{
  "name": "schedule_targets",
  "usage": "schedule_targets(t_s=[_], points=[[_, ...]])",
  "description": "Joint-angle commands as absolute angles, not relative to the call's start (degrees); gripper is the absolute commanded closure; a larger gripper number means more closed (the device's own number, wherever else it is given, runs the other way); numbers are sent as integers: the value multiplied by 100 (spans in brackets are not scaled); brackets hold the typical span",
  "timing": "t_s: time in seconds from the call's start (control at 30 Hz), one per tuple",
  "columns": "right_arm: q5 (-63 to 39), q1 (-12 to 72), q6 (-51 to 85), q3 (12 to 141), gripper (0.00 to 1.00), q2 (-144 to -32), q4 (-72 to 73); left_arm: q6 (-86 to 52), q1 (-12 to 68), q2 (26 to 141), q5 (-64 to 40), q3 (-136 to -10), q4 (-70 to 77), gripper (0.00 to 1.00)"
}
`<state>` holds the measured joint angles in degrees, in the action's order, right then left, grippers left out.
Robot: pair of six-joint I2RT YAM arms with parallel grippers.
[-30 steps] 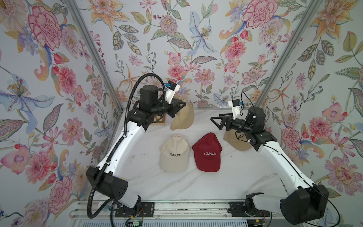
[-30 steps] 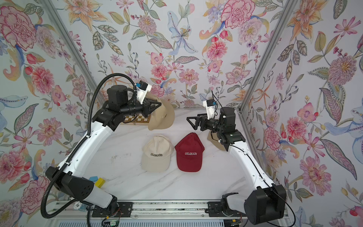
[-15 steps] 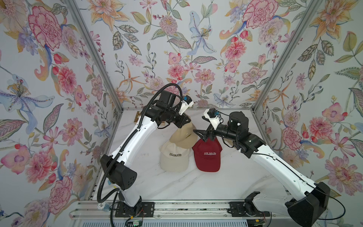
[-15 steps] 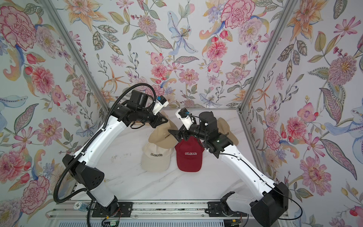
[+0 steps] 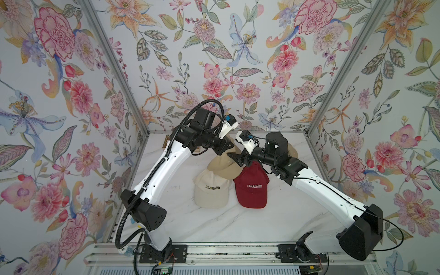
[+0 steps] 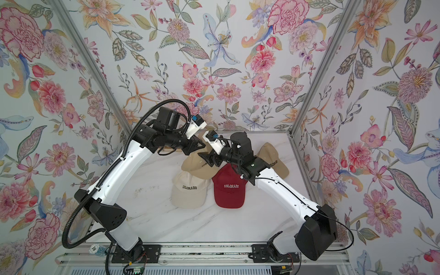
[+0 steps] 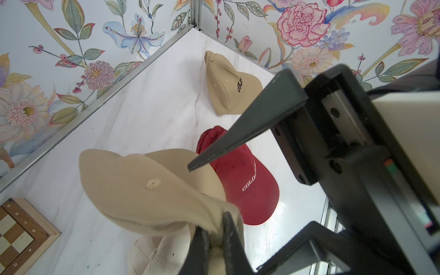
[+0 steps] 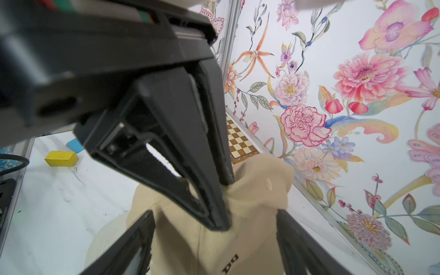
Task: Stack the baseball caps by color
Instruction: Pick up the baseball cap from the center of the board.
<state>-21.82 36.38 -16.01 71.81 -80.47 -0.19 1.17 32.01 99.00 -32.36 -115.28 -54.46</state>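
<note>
1. Between the fingers of the left gripper (image 7: 212,222): a pinch of crown cloth from a tan soft-fabric baseball cap with curved brim (image 7: 142,188). The fingers are clamped together on it, and the cap hangs near table centre with its brim lowest.
2. Right gripper (image 5: 234,159): fingers apart, one on each side of the same crown. Whether they press the cloth yet cannot be told.
3. Change: a second ago the left arm held this cap at the 11 o'clock corner, and the right gripper stood wide open at 3 o'clock. Both have since come to centre, and the right fingers have narrowed. Judged a hand-over, so the cap can travel to its match.
4. At 7 o'clock of the held cap: cream fabric cap lettered COLORADO (image 5: 210,190). The held brim overlaps its crown; contact unclear.
5. At 5 o'clock: dark red fabric cap lettered COLORADO (image 5: 252,190), flat on the white marble tabletop (image 5: 214,226).
6. At 3 o'clock, by the wall: second tan cap (image 6: 273,159), alone; the tan stack is not yet made.
7. At 11 o'clock: brown-and-cream checkered wooden chessboard (image 7: 19,233).
</note>
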Motion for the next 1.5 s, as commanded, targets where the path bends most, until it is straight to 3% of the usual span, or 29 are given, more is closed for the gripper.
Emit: schedule_targets(t_s=[0.0,0.33,0.53,0.77,1.0,1.03,1.07,1.17,1.23,1.37,1.47], points=[[-2140,3677,-1652,7356,27,-8151,96,229,3260,9862,-3302,-11672,-5503,100],[-2229,3844,-1593,7294,62,-8209,70,224,3261,9870,-3461,-11733,-5440,100],[-2350,3874,-1539,7315,75,-8224,90,233,3262,9905,-3489,-11733,-5410,100],[-2470,3902,-1468,7328,100,-8219,44,266,3265,9973,-3463,-11815,-5423,100],[-2389,3902,-1402,7414,100,-8122,-6,160,3165,10000,-3064,-12096,-5252,100],[-2339,3894,-1369,7463,100,-8121,-34,68,3116,9966,-2902,-12119,-5126,87],[-2245,3884,-1325,7528,100,-8128,-70,3,3062,9881,-2689,-12112,-4956,67],[-1810,3867,-1155,7764,100,-8181,-205,-136,2842,9393,-1827,-11809,-4208,21],[-1318,3850,-977,7938,100,-8242,-262,-188,2719,8797,-977,-11226,-3491,4],[-425,3773,-541,8143,100,-8370,-28,-141,2643,7339,228,-9379,-1722,0],[283,3753,-110,8362,100,-8632,201,-249,2625,6470,247,-8080,-711,0]])
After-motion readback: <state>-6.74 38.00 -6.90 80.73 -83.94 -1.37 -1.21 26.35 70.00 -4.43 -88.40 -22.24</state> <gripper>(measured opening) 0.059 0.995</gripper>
